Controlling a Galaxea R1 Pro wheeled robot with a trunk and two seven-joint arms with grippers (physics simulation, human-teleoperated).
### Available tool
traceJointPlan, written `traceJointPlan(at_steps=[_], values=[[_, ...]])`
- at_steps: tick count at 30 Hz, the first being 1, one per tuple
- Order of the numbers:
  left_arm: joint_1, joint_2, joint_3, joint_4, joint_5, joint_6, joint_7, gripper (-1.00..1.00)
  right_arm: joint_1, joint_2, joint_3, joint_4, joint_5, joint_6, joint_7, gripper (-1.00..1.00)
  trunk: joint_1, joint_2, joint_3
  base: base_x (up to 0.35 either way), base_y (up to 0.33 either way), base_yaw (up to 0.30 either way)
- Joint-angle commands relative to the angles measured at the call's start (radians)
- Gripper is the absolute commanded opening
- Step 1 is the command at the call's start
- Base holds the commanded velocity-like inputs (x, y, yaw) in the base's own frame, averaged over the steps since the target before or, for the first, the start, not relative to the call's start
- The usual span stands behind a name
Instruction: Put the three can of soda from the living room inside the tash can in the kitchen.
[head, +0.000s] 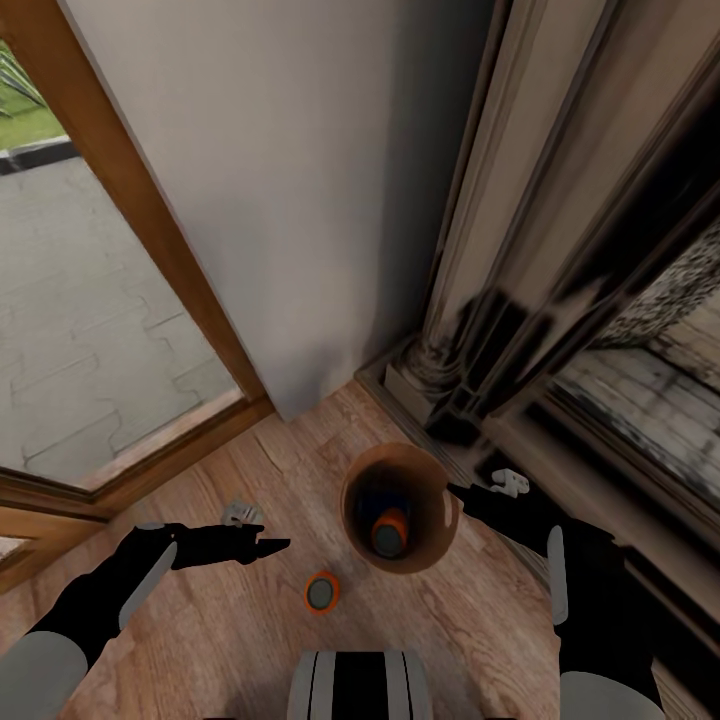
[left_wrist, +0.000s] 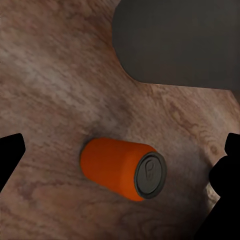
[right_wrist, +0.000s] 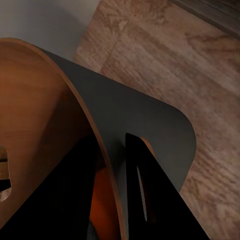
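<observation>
The trash can (head: 400, 508) stands on the wood floor (head: 240, 620) just below the middle of the head view, near the base of the fireplace surround (head: 480, 330) and the glass door (head: 90, 300) at the left. Inside it, one orange soda can (head: 390, 533) rests at the bottom, so two of the three appear delivered; a dark blue can shows beside it. A second orange can (head: 322, 592) sits on the floor just left of and below the bin, apart from it. In the left wrist view this can (left_wrist: 122, 168) stands upright between the spread, released fingers (left_wrist: 10, 150) of the left gripper (head: 262, 546), which hovers above it without touching. The right gripper (head: 462, 492) is at the bin's right rim, one finger (right_wrist: 150, 200) outside the grey wall and the other inside, apparently grasping the wall (right_wrist: 130, 130). By my judgement the floor can is next to pick up; the blue can is already in the bin
</observation>
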Motion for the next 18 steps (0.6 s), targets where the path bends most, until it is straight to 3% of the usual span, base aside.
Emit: traceJointPlan(at_steps=[1, 5, 10, 18], values=[[0.0, 0.0, 0.0, 0.0, 0.0, 0.0, 0.002, 1.0, 0.0, 0.0, 0.001, 0.0, -0.025, 0.013, 0.002, -1.0, 0.0, 0.0, 0.0, 0.0, 0.0, 0.0], [0.0, -0.007, -0.001, 0.0, -0.001, 0.002, 0.008, 1.0, 0.0, 0.0, 0.001, 0.0, -0.025, 0.013, 0.001, -1.0, 0.0, 0.0, 0.0, 0.0, 0.0, 0.0], [0.0, -0.04, -0.008, 0.0, -0.002, 0.006, 0.013, 1.0, 0.0, 0.0, 0.001, 0.0, -0.023, 0.013, 0.001, -1.0, 0.0, 0.0, 0.0, 0.0, 0.0, 0.0], [0.0, -0.046, -0.009, 0.0, -0.002, 0.005, 0.013, 1.0, 0.0, 0.0, 0.001, 0.0, -0.024, 0.014, 0.002, -1.0, 0.0, 0.0, 0.0, 0.0, 0.0, 0.0]])
